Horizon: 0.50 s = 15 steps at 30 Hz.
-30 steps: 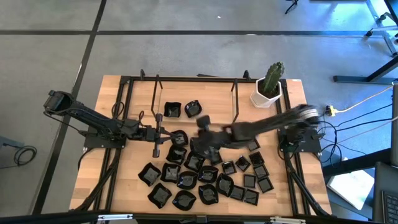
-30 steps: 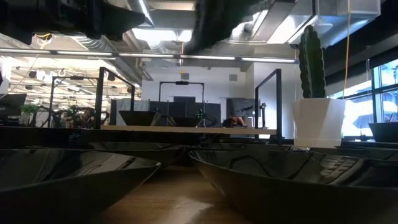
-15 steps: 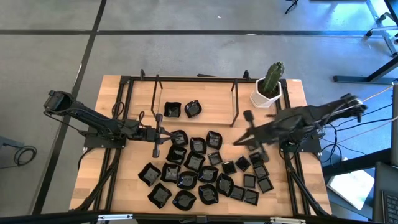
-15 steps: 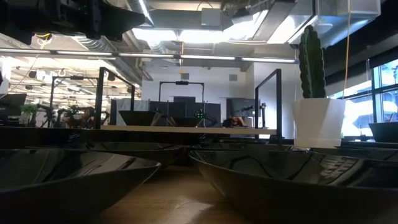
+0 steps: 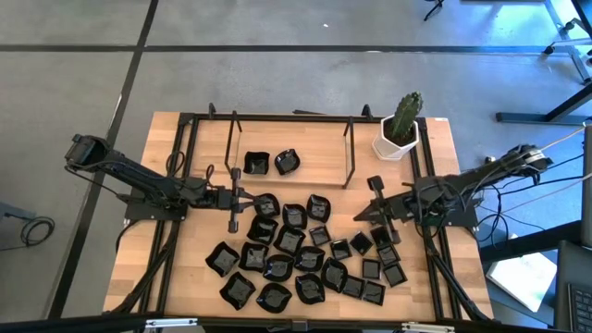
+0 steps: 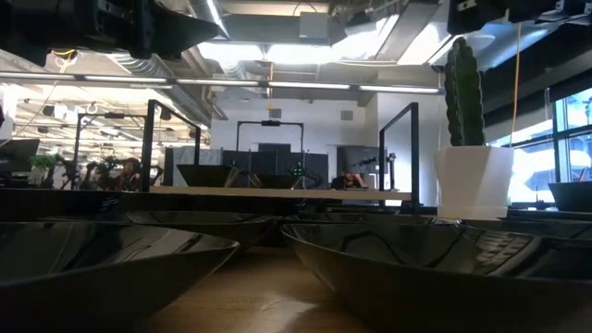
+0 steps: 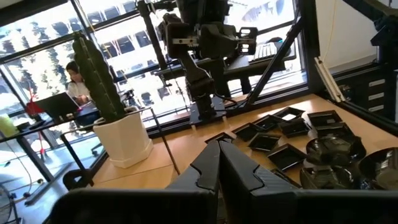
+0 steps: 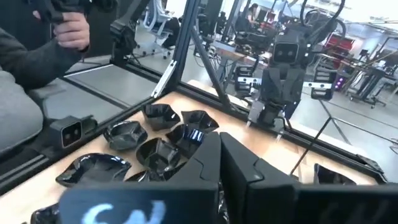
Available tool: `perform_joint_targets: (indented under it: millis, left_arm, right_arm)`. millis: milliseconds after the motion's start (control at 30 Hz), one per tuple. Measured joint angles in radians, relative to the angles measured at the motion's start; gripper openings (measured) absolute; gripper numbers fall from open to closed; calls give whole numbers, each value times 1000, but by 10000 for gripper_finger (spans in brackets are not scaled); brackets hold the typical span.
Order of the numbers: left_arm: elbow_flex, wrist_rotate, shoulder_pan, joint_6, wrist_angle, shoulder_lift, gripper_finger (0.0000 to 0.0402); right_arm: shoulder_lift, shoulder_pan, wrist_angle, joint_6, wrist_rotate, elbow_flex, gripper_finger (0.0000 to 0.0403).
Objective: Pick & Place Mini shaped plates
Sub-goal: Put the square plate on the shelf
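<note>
The right gripper (image 5: 377,205) hangs above the table with its fingers (image 8: 239,165) pressed together and nothing between them — it carries no plate. Just beneath and beside it lie the small square black plates (image 5: 370,268), set close in rows; a little further out from it, toward the table's middle, the rounder wavy-rimmed plates (image 5: 277,245) crowd together, many touching. Beyond those, on the far side of the pile from this gripper, the left gripper (image 5: 239,198) waits high at the pile's edge, fingers (image 7: 239,168) closed too and also empty. Further from both grippers, past the pile and inside a black wire frame (image 5: 289,139), two plates (image 5: 271,163) sit side by side and apart from the rest — this looks like the drop spot. Behind the right gripper, at the table's back corner, stands a white pot with a cactus (image 5: 400,127), which is no part of the job.

The step in hand seems to be the pause between placements: two plates are over, most of the heap is still to go. The next move calls for the right gripper to open, come down over the rim of one plate at the edge of the pile, and pinch that rim alone without dragging its neighbours
</note>
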Motion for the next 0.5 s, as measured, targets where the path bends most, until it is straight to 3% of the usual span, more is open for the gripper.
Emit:
perform_joint_targets:
  millis: [267,500]
  left_arm:
    - [0,-1,0,1,0,0,7]
    - [0,0,0,-17,0,0,4]
  right_arm:
    - [-1,0,-3,16,-165,1,4]
    - [30,0,-8,15,-165,3,8]
